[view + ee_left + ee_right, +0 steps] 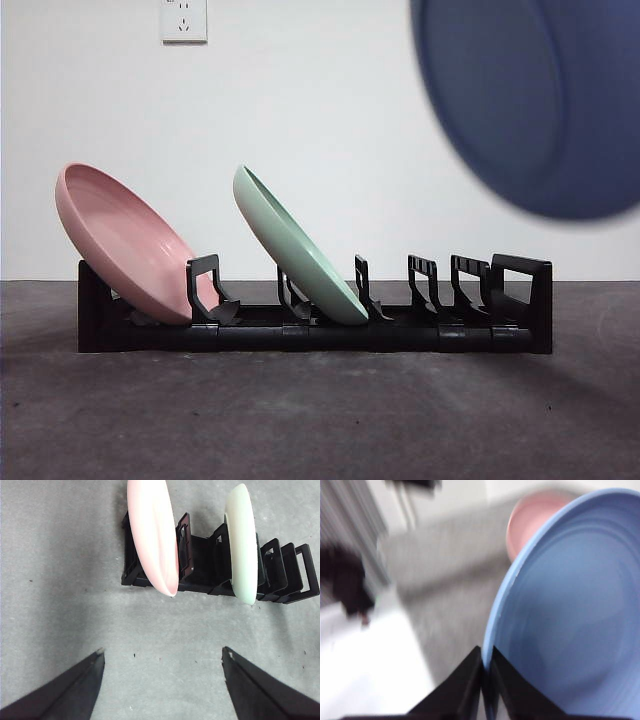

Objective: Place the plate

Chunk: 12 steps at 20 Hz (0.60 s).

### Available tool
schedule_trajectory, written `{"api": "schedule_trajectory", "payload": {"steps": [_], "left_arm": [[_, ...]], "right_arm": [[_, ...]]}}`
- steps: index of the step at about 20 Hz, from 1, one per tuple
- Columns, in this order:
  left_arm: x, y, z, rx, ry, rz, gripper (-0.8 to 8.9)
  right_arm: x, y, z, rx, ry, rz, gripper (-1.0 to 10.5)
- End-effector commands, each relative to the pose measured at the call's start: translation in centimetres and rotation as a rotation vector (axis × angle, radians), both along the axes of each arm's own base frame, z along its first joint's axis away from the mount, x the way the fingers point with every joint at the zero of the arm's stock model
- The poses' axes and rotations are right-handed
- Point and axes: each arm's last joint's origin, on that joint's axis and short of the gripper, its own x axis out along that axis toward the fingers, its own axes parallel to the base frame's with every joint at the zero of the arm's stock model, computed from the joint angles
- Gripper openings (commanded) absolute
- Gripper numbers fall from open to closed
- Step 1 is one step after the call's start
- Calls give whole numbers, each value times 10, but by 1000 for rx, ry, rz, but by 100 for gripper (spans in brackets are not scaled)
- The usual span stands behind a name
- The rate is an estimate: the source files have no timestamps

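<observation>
Grey tabletop [320, 420] and a white wall with a socket [184, 20] frame the scene. Pinched by its rim in my right end effector [485, 667], jaws pressed together on it, the blue plate [530, 100] hangs in the air, tilted and blurred, well above the rack [315, 325]. Below it, at the rack's near end, sit several slots with nothing in them; I judge one of these to be the target.

Farther along from my right end effector, the green plate [300, 250] leans in a middle slot, and beyond it the pink plate [125, 240] leans at the far end. So two plates look placed, and the blue one is not yet seated: it needs lowering and lining up with a slot.

Room looks fair: free dividers stand between the green plate and the rack's end bracket, and the green rim leans away from that side.

My left end effector [162, 657] hovers spread over bare tabletop, apart from the rack.
</observation>
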Motion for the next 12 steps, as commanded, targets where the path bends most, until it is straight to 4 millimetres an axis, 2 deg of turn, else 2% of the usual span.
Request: {"api": "schedule_trajectory", "payload": {"steps": [1, 8, 12], "left_arm": [[0, 0, 7, 2, -32, -14, 375], [0, 0, 7, 8, -35, -19, 375], [0, 0, 7, 8, -33, -19, 375]], "right_arm": [[2, 21, -3, -81, -9, 78, 11], [-2, 105, -26, -448, -88, 223, 11], [7, 141, -38, -601, -156, 267, 11]]}}
